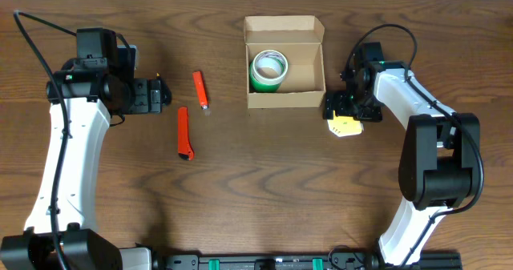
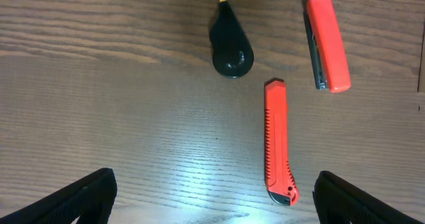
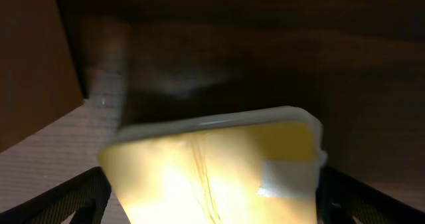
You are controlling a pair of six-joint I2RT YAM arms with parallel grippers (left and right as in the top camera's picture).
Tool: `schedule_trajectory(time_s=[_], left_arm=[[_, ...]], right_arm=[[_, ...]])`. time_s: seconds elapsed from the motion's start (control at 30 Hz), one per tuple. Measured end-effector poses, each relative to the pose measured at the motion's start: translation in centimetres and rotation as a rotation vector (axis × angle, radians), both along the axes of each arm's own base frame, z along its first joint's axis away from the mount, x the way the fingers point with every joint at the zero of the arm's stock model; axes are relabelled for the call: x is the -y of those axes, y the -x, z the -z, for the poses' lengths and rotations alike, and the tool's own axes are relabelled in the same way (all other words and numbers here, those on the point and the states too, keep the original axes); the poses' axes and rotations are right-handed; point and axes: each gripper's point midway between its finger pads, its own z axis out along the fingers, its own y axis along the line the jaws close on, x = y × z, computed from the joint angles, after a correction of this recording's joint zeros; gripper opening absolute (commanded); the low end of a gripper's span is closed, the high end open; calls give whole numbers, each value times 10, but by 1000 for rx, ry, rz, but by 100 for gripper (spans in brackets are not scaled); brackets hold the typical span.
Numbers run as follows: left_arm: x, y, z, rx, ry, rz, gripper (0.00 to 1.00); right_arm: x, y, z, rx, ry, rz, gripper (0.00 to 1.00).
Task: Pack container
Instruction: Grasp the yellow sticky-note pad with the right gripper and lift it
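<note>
- Wood-grain table (image 1: pixel 256 214), dark brown, carrying everything below.
- Left arm (image 1: pixel 68 142) along the left edge. Left gripper (image 1: pixel 163 94) aimed toward table centre, fingers spread wide, nothing between them. In left wrist view, the lower end of the orange box cutter shows on the table below, between the fingertips.
- Right arm (image 1: pixel 429 134) along the right edge, reaching in to the box's right front corner. Right gripper (image 1: pixel 345 116) low over the table, fingers spread wide on either side of the yellow notepad (image 1: pixel 345 126). Cannot tell whether the pads touch it.
- Container (image 1: pixel 284 100): tan cardboard box, top centre of table, flap lid folded back on the far side, mouth open upward.
- Inside the container: one green tape roll (image 1: pixel 268 70), white on its top face, against the left wall. Right half of the box floor bare cardboard.
- Yellow notepad outside the container, on the table just off its right front corner. Fills most of the right wrist view, blurred.
- Orange box cutter (image 1: pixel 183 132) flat on the table, left of the container and well apart from it.
- Orange stapler-like tool (image 1: pixel 199 90), shorter, just up and right of the cutter, not touching it.
- Small black teardrop piece with yellow tip (image 2: pixel 231 51), lying on the table near the left gripper.
</note>
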Motion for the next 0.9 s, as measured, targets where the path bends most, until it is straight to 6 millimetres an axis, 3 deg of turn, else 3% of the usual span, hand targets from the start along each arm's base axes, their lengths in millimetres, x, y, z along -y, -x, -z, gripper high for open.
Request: schedule_trajectory(time_s=[0.33, 0.9], left_arm=[[0, 0, 0, 0, 0, 0, 95], [0, 0, 0, 0, 0, 0, 95]], right_arm=[[1, -2, 0, 8, 8, -6, 99], [23, 6, 6, -25, 128, -82, 99]])
